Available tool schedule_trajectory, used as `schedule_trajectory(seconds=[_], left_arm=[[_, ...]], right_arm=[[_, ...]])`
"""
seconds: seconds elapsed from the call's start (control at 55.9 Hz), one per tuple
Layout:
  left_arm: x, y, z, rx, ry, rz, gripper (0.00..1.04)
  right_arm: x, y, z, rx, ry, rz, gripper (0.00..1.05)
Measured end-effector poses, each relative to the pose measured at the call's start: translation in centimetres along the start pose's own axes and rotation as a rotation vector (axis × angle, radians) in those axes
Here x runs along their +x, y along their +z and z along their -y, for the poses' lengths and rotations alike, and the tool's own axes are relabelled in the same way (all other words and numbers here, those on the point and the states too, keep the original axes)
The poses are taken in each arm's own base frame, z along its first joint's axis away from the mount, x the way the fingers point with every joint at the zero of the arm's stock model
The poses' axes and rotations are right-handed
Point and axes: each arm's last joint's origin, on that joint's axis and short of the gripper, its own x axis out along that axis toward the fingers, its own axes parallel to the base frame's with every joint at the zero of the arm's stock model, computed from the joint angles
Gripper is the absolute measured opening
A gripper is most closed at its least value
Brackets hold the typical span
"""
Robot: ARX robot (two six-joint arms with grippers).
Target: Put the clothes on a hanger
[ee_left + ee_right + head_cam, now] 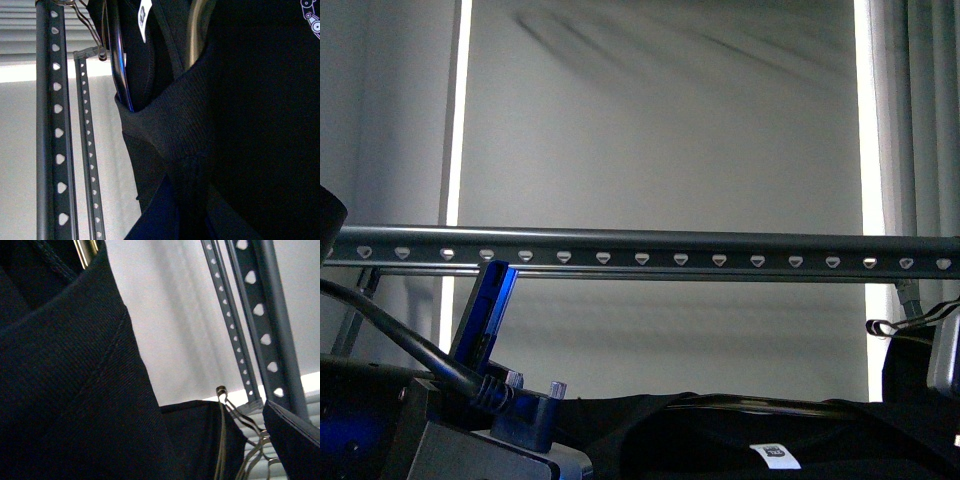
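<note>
The clothes, a black T-shirt [720, 440] with a white neck label [775, 455], lie low in the front view, below the hanger rail [640, 256]. In the left wrist view my left gripper [187, 217] is shut on a fold of the T-shirt [240, 125]. Its bronze hanger bar [197, 30], label [145, 17] and white lettering [312, 17] show beyond, with the rail [50, 125] off to one side. In the right wrist view the T-shirt [65, 390] fills one side. My right gripper is open; one finger [295, 440] shows near the rail [265, 325].
Another black garment [910, 370] on a thin wire hanger [905, 322] hangs at the rail's right end; its wire hooks [235, 440] show in the right wrist view. A pale blind covers the window behind. My left arm and cables [410, 400] fill the lower left.
</note>
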Motion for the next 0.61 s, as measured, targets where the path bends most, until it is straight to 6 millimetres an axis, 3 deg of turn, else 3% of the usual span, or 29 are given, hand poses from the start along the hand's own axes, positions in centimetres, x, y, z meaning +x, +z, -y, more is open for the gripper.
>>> schedule_trajectory(seconds=[0.179,0.483,0.608], left_arm=[[0.0,0.0,0.0,0.000,0.000,-0.002,0.04],[0.0,0.0,0.0,-0.015,0.002,0.009,0.04],[0.0,0.0,-0.5,-0.003,0.020,0.014,0.27]], right_arm=[[1.3,-0.5,-1.1,0.064,0.055,-0.049,0.66],[0.9,-1.2,-1.8,0.153,0.157,-0.086,0.19],[0.3,-1.8,-2.3,0.205,0.265,-0.120,0.14]])
